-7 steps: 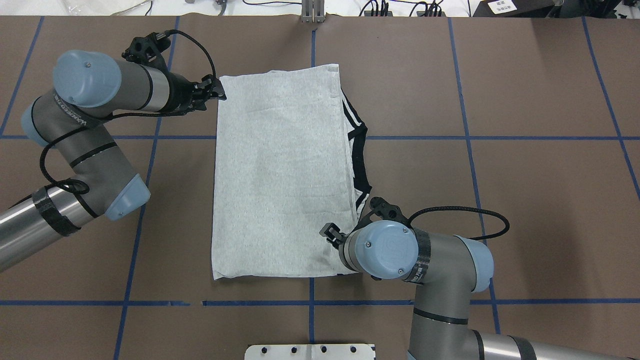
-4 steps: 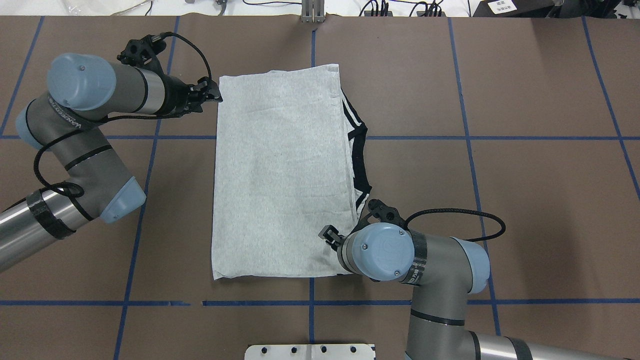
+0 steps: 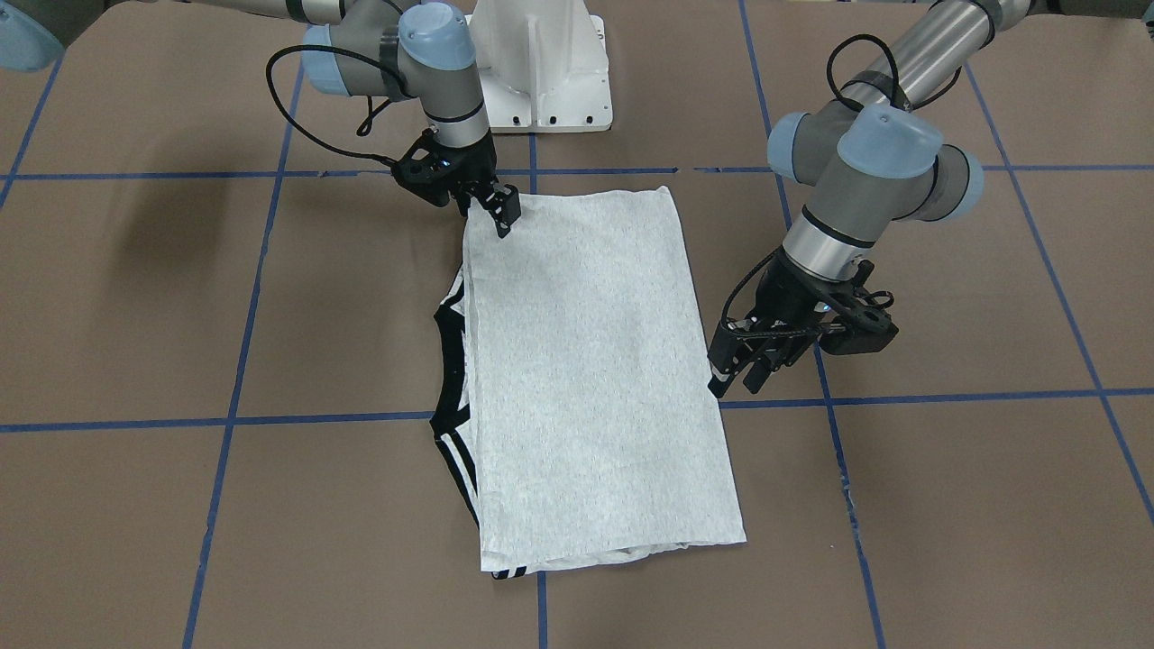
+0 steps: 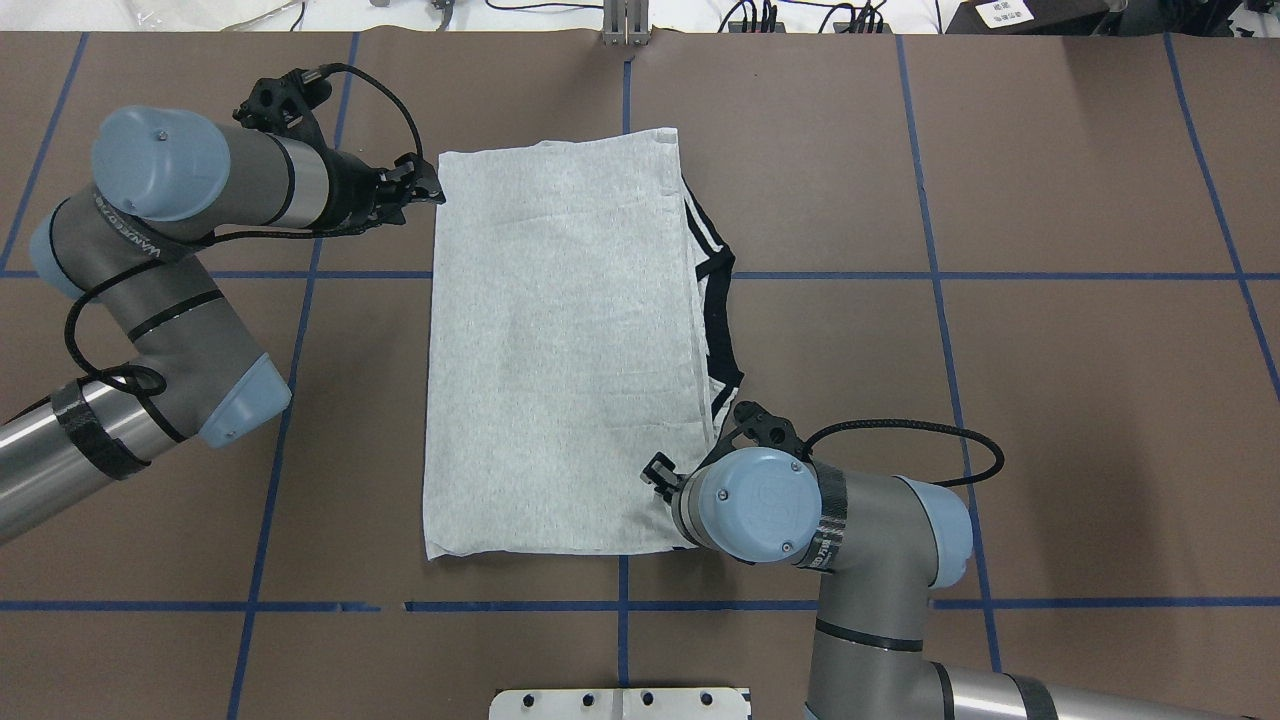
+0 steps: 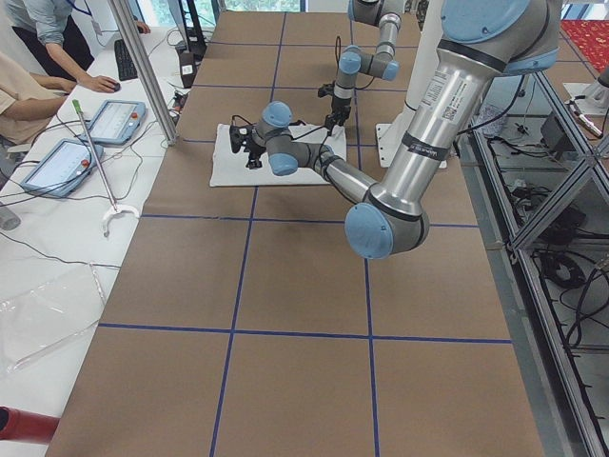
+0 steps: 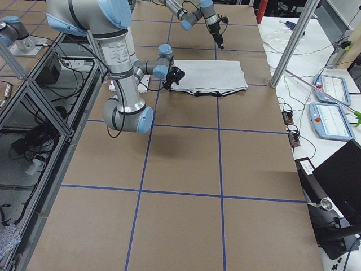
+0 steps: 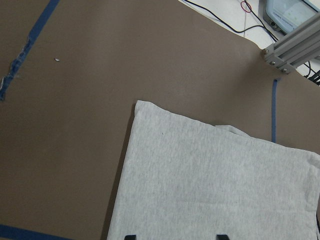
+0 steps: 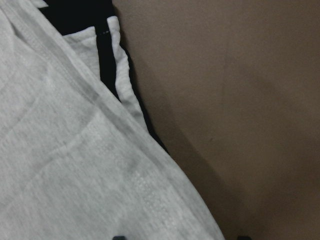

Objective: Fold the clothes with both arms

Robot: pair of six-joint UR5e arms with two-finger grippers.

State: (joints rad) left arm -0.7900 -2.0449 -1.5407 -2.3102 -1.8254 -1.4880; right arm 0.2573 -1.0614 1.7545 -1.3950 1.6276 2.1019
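The grey T-shirt (image 4: 560, 350) (image 3: 586, 379) lies folded into a long flat rectangle, plain side up. Its black collar and striped trim (image 4: 715, 250) (image 3: 455, 451) stick out along the robot's-right edge. My left gripper (image 4: 425, 187) (image 3: 735, 379) hovers open just outside the shirt's left edge, near the far-left corner. The left wrist view shows that corner of the shirt (image 7: 215, 185) well ahead of its spread fingertips. My right gripper (image 4: 660, 470) (image 3: 505, 214) is open over the near-right corner. The right wrist view shows the shirt's hem (image 8: 65, 165) and the trim close up.
Brown table covering with blue tape grid lines (image 4: 625, 605). The white pedestal base (image 3: 541, 63) stands at the robot's edge. A metal post (image 4: 625, 20) stands at the far edge. People and tablets (image 5: 105, 119) are beside the table.
The left gripper has drawn back slightly from the shirt's far-left corner. The right arm has shifted a little toward the left and nearer the robot. The shirt has not moved.
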